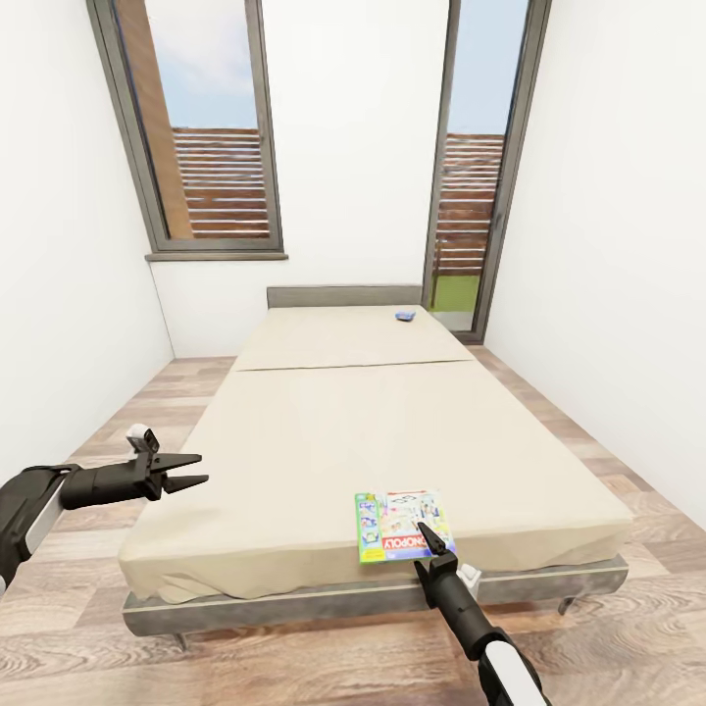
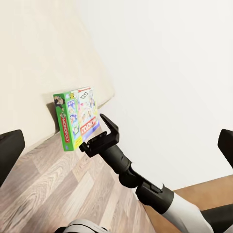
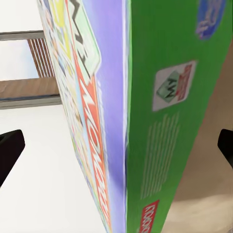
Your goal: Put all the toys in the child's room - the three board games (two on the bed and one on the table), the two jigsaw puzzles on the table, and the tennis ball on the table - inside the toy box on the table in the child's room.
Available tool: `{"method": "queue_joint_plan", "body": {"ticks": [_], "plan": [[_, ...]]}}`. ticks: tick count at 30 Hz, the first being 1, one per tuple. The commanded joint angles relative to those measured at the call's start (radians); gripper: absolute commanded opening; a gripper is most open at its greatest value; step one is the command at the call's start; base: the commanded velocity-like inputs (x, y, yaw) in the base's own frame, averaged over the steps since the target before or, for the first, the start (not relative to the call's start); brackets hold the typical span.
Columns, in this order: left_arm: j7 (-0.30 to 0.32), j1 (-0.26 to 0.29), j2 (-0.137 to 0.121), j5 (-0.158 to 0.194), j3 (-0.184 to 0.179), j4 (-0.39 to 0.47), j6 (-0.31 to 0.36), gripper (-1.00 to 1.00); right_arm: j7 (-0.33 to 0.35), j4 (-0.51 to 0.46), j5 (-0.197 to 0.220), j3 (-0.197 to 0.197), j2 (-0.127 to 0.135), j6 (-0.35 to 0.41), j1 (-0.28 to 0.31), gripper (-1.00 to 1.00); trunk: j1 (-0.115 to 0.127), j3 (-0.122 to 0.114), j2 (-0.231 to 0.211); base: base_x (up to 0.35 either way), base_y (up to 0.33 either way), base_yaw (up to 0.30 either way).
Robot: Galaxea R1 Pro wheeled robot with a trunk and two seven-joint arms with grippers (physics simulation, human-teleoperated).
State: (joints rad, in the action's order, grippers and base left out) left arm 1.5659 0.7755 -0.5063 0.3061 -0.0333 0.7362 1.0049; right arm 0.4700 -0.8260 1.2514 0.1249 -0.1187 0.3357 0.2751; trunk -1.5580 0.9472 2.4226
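- Left gripper (image 1: 192, 471) — spread apart, empty, hanging off the bed's (image 1: 294, 431) side, well clear of everything.
- Right gripper (image 1: 432, 545) at the multicoloured board game (image 1: 402, 526) on the foot edge; can't tell if I've clamped it — it could slide off onto the floor.
- Small blue board game (image 1: 404, 316) far beyond it, near the headboard; nothing in between.

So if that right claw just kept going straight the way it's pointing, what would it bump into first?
The multicoloured board game lying at the near edge of the bed. The right gripper points straight at its edge, with a finger either side in the right wrist view, so probably almost at once; contact is unclear.
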Motion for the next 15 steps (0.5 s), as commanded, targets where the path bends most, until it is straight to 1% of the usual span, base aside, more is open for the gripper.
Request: {"method": "queue_joint_plan", "body": {"ticks": [1, 4, 5, 15], "plan": [[0.005, 0.001, -0.001, 0.001, -0.003, 0.000, 0.011, 1.00, 0.001, 0.000, 0.008, 0.004, -0.001, 0.009, 0.001, 1.00, 0.000, 0.001, 0.000, 0.004, 0.002, 0.000], [0.005, 0.001, -0.001, 0.001, -0.003, 0.000, 0.011, 1.00, 0.001, 0.000, 0.008, 0.004, -0.001, 0.009, 0.001, 1.00, 0.000, 0.001, 0.000, 0.002, 0.001, 0.000], [0.005, 0.001, -0.001, 0.001, -0.003, 0.000, 0.011, 1.00, 0.001, 0.000, 0.009, 0.004, -0.001, 0.009, 0.001, -1.00, 0.000, 0.001, 0.000, 0.001, 0.001, 0.000], [0.005, 0.001, 0.000, 0.002, -0.003, 0.000, 0.011, 1.00, 0.002, 0.001, 0.009, 0.004, -0.001, 0.009, 0.000, -1.00, 0.000, 0.001, 0.000, 0.000, 0.000, 0.000]]}}
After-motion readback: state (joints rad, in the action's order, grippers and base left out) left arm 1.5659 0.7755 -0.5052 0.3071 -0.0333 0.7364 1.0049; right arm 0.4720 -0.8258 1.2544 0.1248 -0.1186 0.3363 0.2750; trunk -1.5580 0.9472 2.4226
